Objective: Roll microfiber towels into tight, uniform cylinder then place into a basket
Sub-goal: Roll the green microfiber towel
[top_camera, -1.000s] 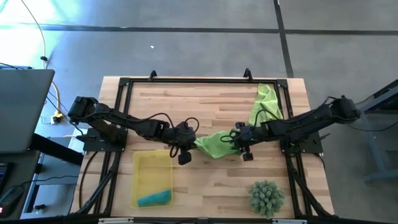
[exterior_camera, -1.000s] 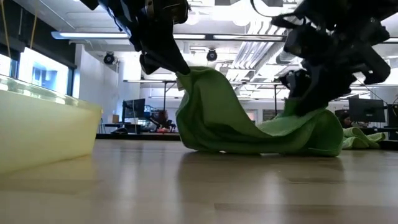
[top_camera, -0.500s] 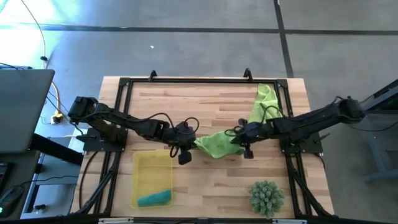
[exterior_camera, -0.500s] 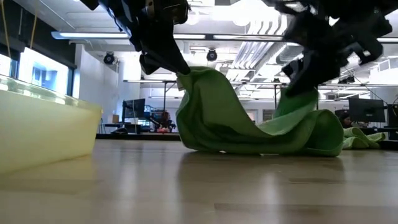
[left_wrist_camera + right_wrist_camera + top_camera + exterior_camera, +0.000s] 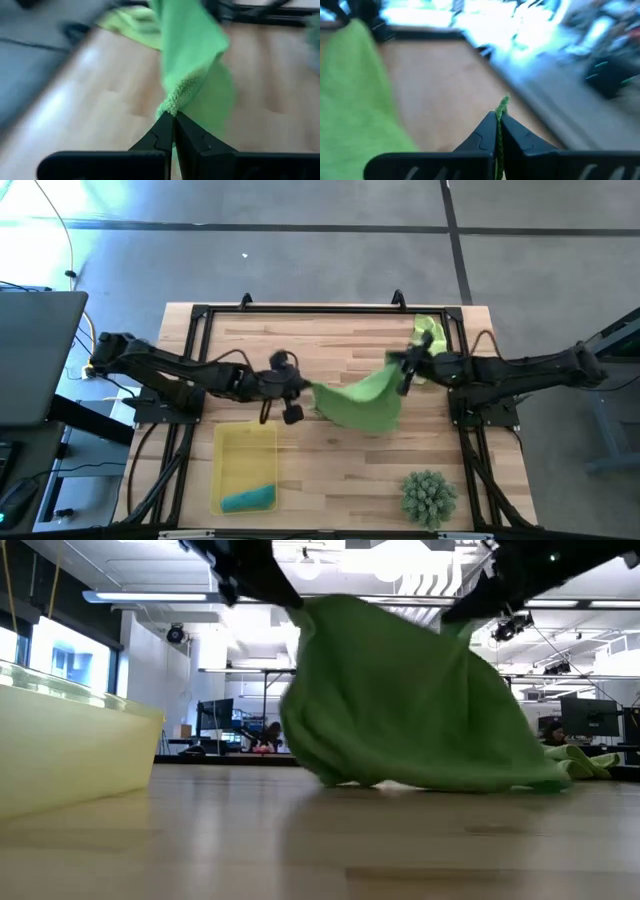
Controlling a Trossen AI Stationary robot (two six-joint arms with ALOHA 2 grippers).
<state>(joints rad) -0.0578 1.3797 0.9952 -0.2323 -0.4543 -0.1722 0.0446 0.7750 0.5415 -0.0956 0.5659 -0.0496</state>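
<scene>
Beside the basket (image 5: 243, 465), just beyond its far rim toward the table's middle: one lime green towel (image 5: 362, 402), lifted and stretched between two grippers, its lower edge dragging on the wooden table (image 5: 330, 340).

Grippers, two. Left gripper (image 5: 303, 387), at the towel's corner nearer the basket, fingers pressed together on a pinch of cloth; the left wrist view shows the looped green edge caught between the tips (image 5: 173, 116). Right gripper (image 5: 398, 365), at the towel's opposite upper corner, farther from the basket, likewise clamped narrow on the fabric, a sliver of green showing between its fingers (image 5: 499, 116).

Microfiber towels, three counted. Item one, the held green one, described above; from the low view it hangs as a broad curtain (image 5: 400, 700) with its hem on the wood. Item two, a second lime green towel (image 5: 428, 332), crumpled at the table's far right edge, well apart from the basket, partly hidden behind the right arm. Item three, one teal towel (image 5: 248, 498), rolled, lying inside the basket at its near end.

Basket, one: translucent yellow, shallow, rectangular, holding the teal roll only.

Other, one: spiky green ball plant (image 5: 428, 496), on the table well to the right of the basket.
</scene>
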